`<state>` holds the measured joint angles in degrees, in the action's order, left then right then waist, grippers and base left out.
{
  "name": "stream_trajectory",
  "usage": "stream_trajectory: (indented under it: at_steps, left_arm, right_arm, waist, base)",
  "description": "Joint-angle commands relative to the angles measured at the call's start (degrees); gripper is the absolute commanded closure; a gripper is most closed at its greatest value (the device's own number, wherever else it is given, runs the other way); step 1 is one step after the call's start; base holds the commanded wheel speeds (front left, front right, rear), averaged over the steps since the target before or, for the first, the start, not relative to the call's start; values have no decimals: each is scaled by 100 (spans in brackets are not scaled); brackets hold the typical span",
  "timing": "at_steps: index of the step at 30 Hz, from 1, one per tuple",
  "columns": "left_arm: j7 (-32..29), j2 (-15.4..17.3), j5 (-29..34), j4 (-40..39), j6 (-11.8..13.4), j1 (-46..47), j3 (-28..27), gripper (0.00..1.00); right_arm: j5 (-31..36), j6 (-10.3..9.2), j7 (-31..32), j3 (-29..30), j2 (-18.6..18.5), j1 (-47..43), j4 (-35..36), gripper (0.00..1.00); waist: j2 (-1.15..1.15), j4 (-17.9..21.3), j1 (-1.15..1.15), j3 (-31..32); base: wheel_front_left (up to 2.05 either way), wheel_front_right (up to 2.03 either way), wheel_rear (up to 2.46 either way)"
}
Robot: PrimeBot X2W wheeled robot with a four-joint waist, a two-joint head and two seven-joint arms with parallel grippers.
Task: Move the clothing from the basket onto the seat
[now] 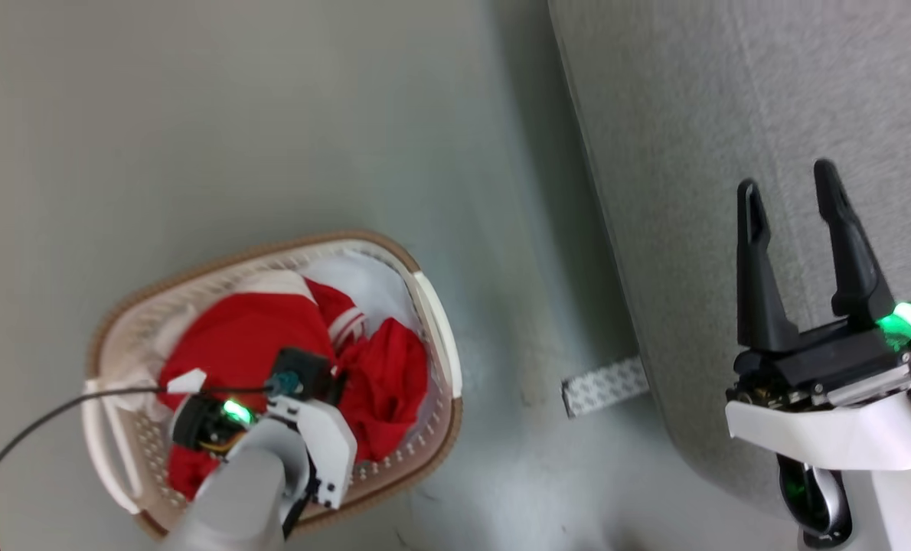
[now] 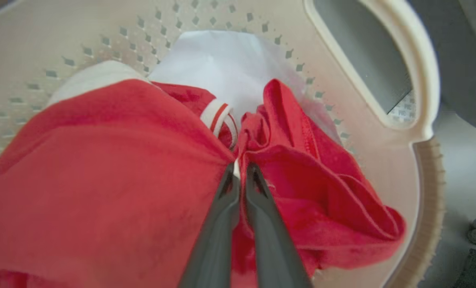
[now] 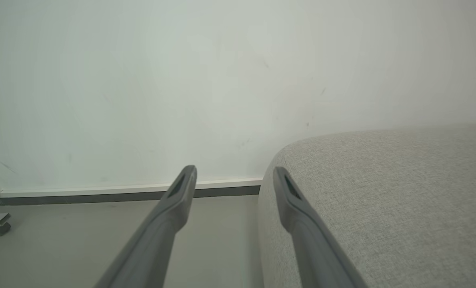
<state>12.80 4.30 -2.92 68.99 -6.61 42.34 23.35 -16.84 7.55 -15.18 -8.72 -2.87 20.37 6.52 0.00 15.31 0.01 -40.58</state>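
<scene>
1. currently the bright red jersey-like garment with white trim (image 1: 249, 337) lies crumpled inside the cream-white perforated plastic laundry basket with a brown rim (image 1: 364, 237), over a plain white cloth (image 1: 371, 283).
2. left gripper (image 2: 241, 166): long dark fingers pressed nearly together on a bunched fold near the garment's middle, beside the striped trim. reads as pinching fabric.
3. right gripper (image 1: 786, 180): fingers spread, holding nothing, over the edge of the large light-grey upholstered sofa (image 1: 731, 92).
4. handling, judged: light and limp, will drape and trail. a central pinch should lift most of it. hanging ends may snag the rim, and the white cloth could ride along.
5. room: grey floor (image 1: 272, 115) separates basket and sofa. the sofa edge is rounded, so nothing sharp to catch on.
</scene>
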Motion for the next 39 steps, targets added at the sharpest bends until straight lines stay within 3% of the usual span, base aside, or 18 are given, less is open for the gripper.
stream_trajectory:
  at_steps: [1,9,20,27,39]
  left_arm:
    - [71,-9,-65,-27,-9,-126,-10,100]
    - [232,-125,-483,-506,-43,-876,19,100]
    - [236,-135,-1047,-1903,4,-1861,114,100]
    - [153,-51,-1238,-2921,200,-2340,-9,100]
    - [-322,290,-1561,-4986,620,-2697,-433,100]
  right_arm:
    - [48,-12,3,29,-3,-88,-43,0]
    - [224,-12,4,78,-6,-747,-352,0]
    - [306,-12,4,194,-5,-1713,-628,0]
    - [300,-12,4,269,-6,-2198,-742,0]
    - [302,-12,4,287,-5,-2580,-806,0]
  waist:
    - [0,-238,-1,549]
    - [0,-696,-1,1929]
    - [0,-1136,-1,3419]
    - [0,-1212,-1,3999]
    - [0,-1129,-1,4358]
  base:
    - [0,0,0]
    - [0,0,0]
    - [0,0,0]
    - [0,0,0]
    - [0,0,0]
